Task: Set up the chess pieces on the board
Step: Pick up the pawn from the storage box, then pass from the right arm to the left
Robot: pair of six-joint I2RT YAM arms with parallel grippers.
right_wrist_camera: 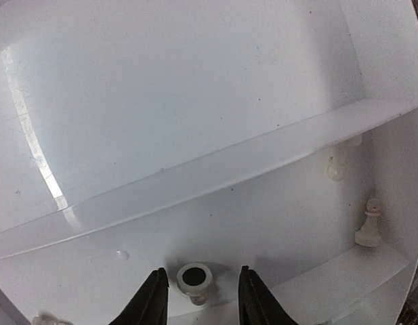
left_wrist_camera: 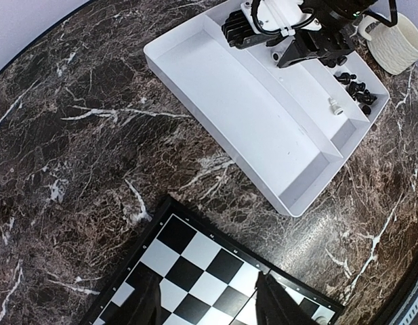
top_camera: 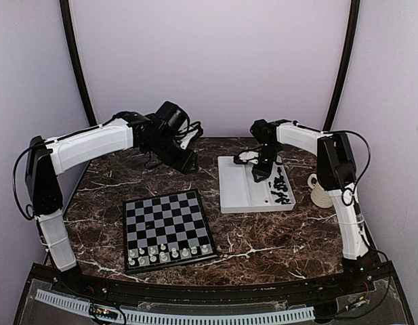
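As seen from above, the left claw (top_camera: 185,162) hung over the far middle of the table (top_camera: 263,237), beyond the board (top_camera: 166,227). The board lay near and left, with white pieces (top_camera: 169,254) lined along its near edge. The tray (top_camera: 236,186) sat right of the board, with black pieces (top_camera: 282,189) heaped in its right compartment. The right claw (top_camera: 261,172) was down in the tray by the divider. A mug (top_camera: 322,189) stood just right of the tray.

From the left wrist, the left claw (left_wrist_camera: 212,308) was released, its fingers (left_wrist_camera: 149,305) spread with nothing between them, above a corner of the board (left_wrist_camera: 195,271). Beyond lay the tray (left_wrist_camera: 263,135), with black pieces (left_wrist_camera: 354,84) and a lone white one (left_wrist_camera: 335,105) in its narrow compartment. The mug (left_wrist_camera: 395,44) stood past the tray.

From the right wrist, the right claw (right_wrist_camera: 195,298) was also released. Its fingers (right_wrist_camera: 151,301) stood either side of a white piece (right_wrist_camera: 194,277) on the floor of the narrow compartment, with a gap showing on each side, so it grasped nothing. Two more white pieces (right_wrist_camera: 368,227) stood to the right against the tray (right_wrist_camera: 195,101) wall.
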